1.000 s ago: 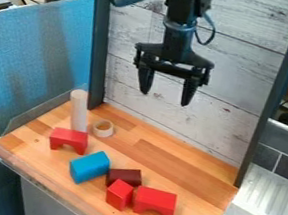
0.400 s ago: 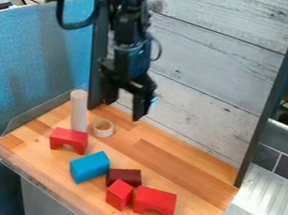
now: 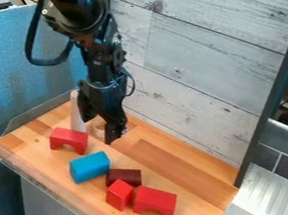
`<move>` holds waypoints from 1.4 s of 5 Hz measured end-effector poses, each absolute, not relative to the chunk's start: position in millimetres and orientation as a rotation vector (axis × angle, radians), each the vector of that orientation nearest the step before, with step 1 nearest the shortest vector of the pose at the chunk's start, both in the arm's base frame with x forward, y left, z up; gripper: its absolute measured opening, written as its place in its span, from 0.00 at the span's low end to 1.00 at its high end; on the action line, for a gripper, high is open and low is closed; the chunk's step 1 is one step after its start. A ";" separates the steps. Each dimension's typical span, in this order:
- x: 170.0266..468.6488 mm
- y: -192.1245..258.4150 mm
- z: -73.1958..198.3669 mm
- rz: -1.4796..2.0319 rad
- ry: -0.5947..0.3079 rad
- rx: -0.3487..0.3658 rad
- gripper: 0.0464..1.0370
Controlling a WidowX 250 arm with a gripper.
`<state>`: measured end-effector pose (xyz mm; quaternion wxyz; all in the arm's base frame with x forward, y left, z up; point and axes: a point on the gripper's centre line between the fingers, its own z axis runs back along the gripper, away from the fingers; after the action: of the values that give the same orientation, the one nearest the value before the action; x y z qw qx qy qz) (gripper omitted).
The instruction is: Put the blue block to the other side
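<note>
Camera view: nearest us, toward the table's [image 3: 179, 169] near edge, a red arch block [image 3: 154, 202] is lying beside a small red block [image 3: 119, 195]. Just behind the small one, a dark red block [image 3: 124, 176] is resting. To its left, the blue block [image 3: 89, 167] is lying slantwise, short of the near edge and nearer the left corner than the right; whether it is touching the dark red block, we cannot tell. Farther left, another red arch block [image 3: 69, 140] is standing near the left edge. Beyond it we are seeing a pale cylinder [image 3: 75, 116] standing upright, with a partly hidden ring [image 3: 95, 130] beside it. Above that far-left part, our gripper [image 3: 98, 130] is hanging with its fingers spread, holding nothing. Behind everything, a whitish plank wall [image 3: 195, 71] is rising from the far edge.
</note>
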<state>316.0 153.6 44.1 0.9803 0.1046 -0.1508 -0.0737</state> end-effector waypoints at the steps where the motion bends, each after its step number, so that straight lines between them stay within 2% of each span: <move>1: 312.7 162.7 25.3 -0.220 -0.210 0.154 0.96; 3: 315.0 177.4 7.4 -0.334 -0.148 0.138 0.96; 5: 309.6 179.0 -9.8 -0.368 -0.141 0.149 0.96; 7: 306.7 173.7 -12.9 -0.379 -0.140 0.124 0.96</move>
<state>306.7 173.7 -12.9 0.9777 0.0613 -0.0695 -0.1883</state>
